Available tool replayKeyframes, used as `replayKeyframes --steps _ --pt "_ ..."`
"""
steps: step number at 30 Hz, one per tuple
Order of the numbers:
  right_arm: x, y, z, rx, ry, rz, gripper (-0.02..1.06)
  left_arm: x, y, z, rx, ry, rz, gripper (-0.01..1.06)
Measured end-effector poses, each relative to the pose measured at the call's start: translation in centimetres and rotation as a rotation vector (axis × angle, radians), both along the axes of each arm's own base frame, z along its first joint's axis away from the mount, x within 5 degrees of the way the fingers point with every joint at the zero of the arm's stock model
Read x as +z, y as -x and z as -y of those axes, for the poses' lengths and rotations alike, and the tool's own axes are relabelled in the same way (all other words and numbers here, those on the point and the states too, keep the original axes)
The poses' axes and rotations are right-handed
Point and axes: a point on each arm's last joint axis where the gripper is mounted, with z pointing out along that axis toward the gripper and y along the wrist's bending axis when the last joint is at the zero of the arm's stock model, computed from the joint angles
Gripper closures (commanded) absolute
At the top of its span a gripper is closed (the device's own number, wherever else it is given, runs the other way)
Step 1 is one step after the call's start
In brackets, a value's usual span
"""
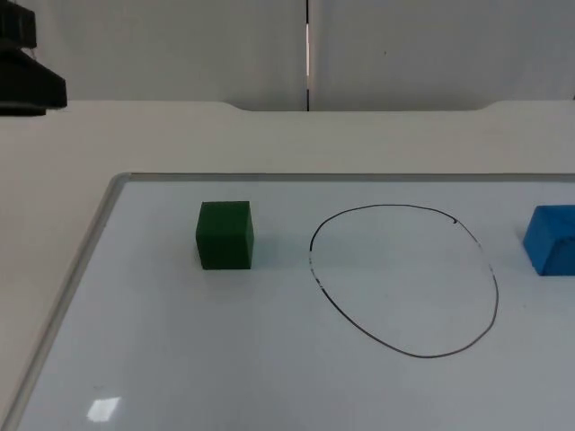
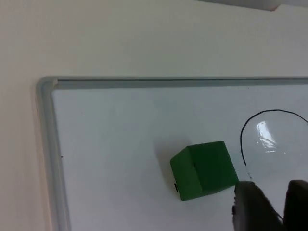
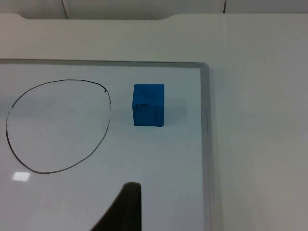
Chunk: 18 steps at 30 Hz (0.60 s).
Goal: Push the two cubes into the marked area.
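A: Quick status. Where are the cubes vs. the marked area?

B: Both outside it. Green cube (image 1: 225, 235) sits on the whiteboard (image 1: 180, 359) just beside the drawn oval (image 1: 404, 280), on its left side in the top view, small gap, not touching the line. Blue cube (image 1: 552, 239) is on the opposite side, near the line but apart from it, partly cut off by the frame edge.

A: So nothing pushed in yet?

B: Judging by how they lie, no. Oval has nothing inside it.

A: Why that layout?

B: My read: one cube per arm. Each sits on its own arm's side w/ the oval between, so each arm can shove inward w/o crossing the other.

A: Left gripper?

B: Left gripper (image 2: 272, 204) hangs high up, off the board's upper-left corner in the top view, well away from the green cube (image 2: 204, 169). Two dark fingertips (image 2: 250, 207) w/ a narrow gap, nothing between them. Nearly shut, not clamped on anything; whether it's still closing, can't tell.

A: That's the right side for a push, no?

B: Prob. It's already on the cube's outer side, away from the oval.

A: Right gripper?

B: Right gripper (image 3: 126, 207) shows one dark fingertip, well short of the blue cube (image 3: 148, 105), board edge (image 3: 206, 144) beyond. Not touching anything; can't tell its fingers' state.
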Motion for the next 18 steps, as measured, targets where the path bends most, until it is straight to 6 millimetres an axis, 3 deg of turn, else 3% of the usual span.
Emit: replayKeyframes --steps 10,14,18 --pt "0.0 0.0 0.0 0.000 0.000 0.000 -0.01 -3.1 -1.5 0.4 -0.019 0.023 -0.068 0.88" --pt "0.0 0.0 0.0 0.000 0.000 0.000 -0.01 -4.5 -2.1 1.7 -0.056 0.011 -0.085 1.02" --pt "0.0 0.0 0.0 0.000 0.000 0.000 -0.01 -5.9 -2.5 2.3 -0.057 -0.027 -0.111 1.05"
